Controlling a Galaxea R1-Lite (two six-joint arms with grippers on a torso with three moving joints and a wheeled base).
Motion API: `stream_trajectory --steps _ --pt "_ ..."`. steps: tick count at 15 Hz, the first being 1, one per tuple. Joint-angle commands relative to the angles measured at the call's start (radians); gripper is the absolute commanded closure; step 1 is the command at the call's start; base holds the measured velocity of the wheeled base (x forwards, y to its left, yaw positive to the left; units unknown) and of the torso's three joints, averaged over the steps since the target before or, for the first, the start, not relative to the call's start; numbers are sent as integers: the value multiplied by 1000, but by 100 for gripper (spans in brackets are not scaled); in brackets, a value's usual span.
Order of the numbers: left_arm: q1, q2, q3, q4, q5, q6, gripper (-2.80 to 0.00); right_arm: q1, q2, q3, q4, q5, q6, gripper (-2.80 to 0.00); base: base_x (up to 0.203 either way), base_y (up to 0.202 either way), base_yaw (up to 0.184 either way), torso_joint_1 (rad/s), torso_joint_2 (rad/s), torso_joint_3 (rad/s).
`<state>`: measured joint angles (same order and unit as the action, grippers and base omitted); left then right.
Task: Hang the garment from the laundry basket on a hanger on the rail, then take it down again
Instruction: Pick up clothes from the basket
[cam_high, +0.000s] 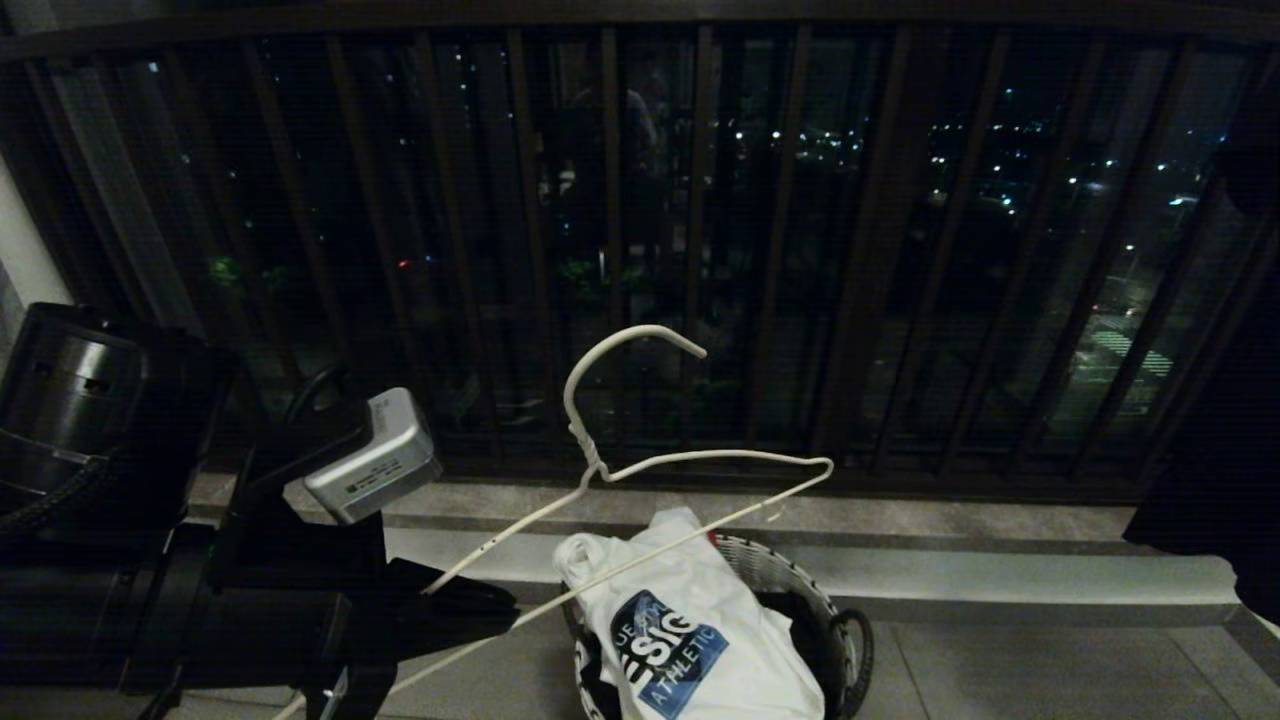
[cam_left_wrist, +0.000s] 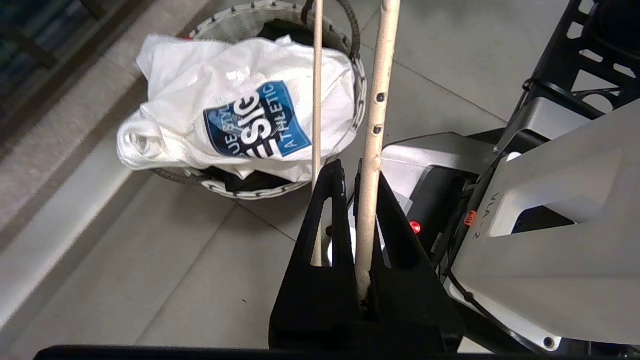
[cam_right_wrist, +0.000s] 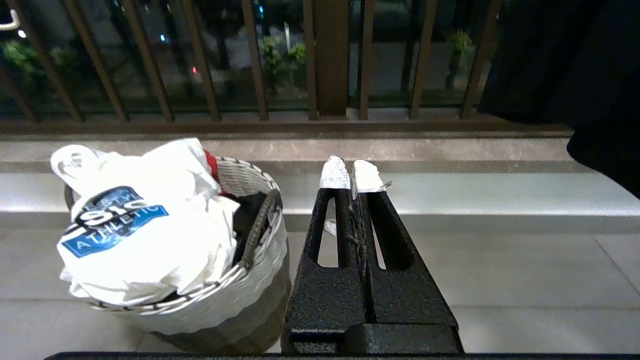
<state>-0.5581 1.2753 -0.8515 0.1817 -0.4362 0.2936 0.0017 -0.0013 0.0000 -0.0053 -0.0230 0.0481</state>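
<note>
Here left gripper (cam_left_wrist: 357, 170) clamped on hanger (cam_high: 640, 465); right gripper (cam_right_wrist: 354, 172) closed, empty.

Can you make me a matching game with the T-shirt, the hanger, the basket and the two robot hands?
Things:
1. white T-shirt
2. hanger
3. laundry basket
4. right gripper

States:
A. shut with nothing in it
B. stands on the tiled floor by the window railing
C. piled on top of the basket, blue logo up
D. clamped by one arm in the left gripper, hook pointing up

Pairs: 1-C, 2-D, 3-B, 4-A
</note>
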Motion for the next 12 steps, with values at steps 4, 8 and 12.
stream_trajectory --steps 4,8,12 --pt "0 2 -4 1 -1 1 0 0 1 0 -1 0 -1 0 0 0 0 5 1 -182" --pt "0 0 -5 1 1 -1 0 1 1 0 -1 0 1 0 0 0 0 3 2 -201" --pt "0 -1 -6 2 1 -1 0 0 1 0 -1 0 -1 0 0 0 0 1 2 -199"
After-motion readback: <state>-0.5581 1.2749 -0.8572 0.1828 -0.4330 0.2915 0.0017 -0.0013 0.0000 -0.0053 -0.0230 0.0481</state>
